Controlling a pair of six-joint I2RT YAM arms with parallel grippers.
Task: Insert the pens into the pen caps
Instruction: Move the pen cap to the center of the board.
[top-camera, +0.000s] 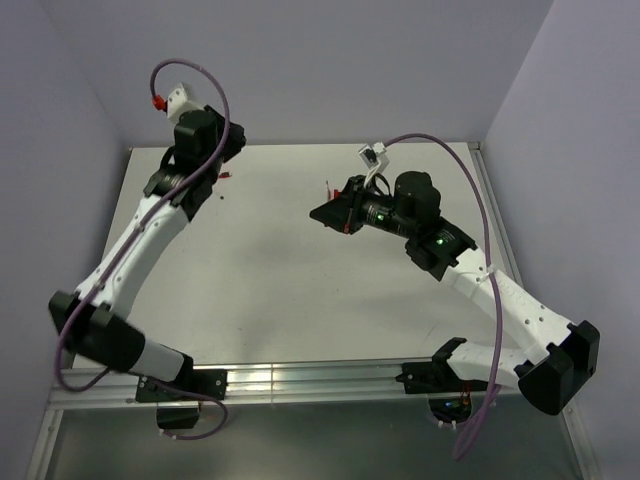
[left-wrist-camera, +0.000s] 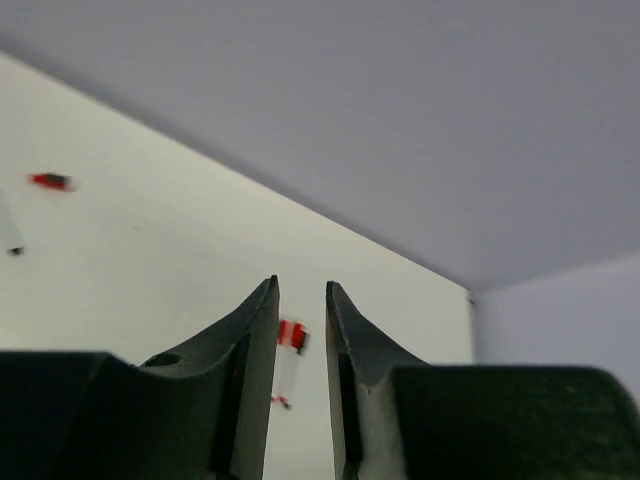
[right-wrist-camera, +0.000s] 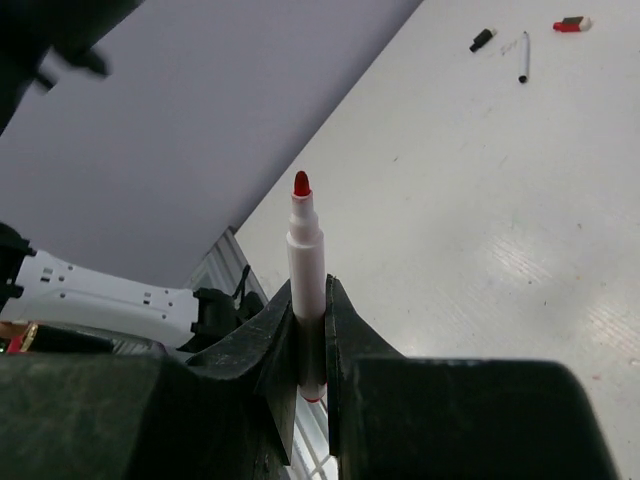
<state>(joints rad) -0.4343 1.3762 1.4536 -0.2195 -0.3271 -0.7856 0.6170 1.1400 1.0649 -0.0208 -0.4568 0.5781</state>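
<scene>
Progress looks slight: the right tool (right-wrist-camera: 310, 292) clenches an uncapped red-tipped pen (right-wrist-camera: 305, 240) above the counter (right-wrist-camera: 480, 220). The left tool (left-wrist-camera: 300, 292) hangs parted and empty, and a red cap (left-wrist-camera: 50, 181) lies loose.

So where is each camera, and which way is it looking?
Top external: high behind the arm bases, looking down on the white table; the left arm and right arm show.
Left wrist: on the left arm, looking low across the table toward a wall; its left end effector is open, a red cap beyond.
Right wrist: on the right arm, looking across the table; the right end effector grips a pen.
Shared: top and right wrist both show the table's metal rail.
</scene>
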